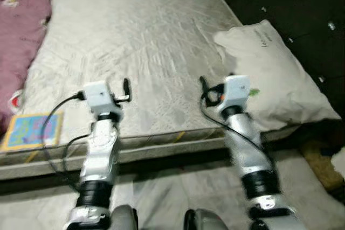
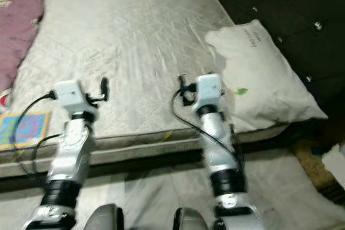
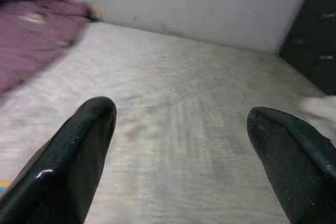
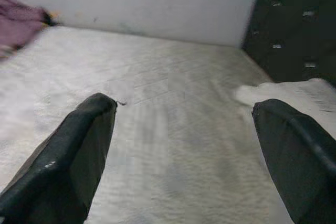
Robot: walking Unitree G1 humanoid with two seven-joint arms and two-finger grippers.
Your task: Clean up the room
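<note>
the robot stands at a side edge of the bare mattress (image 1: 140, 47), and everything is placed here from that mattress. the white pillow (image 1: 272, 74) lies on its right side against the dark tufted headboard (image 1: 302, 9), one corner hanging a little past the mattress's near edge. a purple blanket (image 1: 19, 25) is bunched along the mattress's left side, and a colourful picture book (image 1: 32, 130) lies flat at its near left corner. the left gripper (image 1: 126, 89) hovers over the near part of the mattress, its two black fingers (image 3: 79, 156) spread wide with nothing between them; the right gripper (image 1: 204, 87) hovers likewise, just beside the pillow's inner edge, its fingers (image 4: 79, 150) also wide apart and empty. no item is held yet, so the tidying looks barely begun, and the pillow seems the nearest thing to take. the risk lies there: a pinch on the soft, slack cover alone could let the pillow sag and slide off the near edge onto the floor, and the slight blur suggests the body is not settled, so a reach now could miss.
</note>
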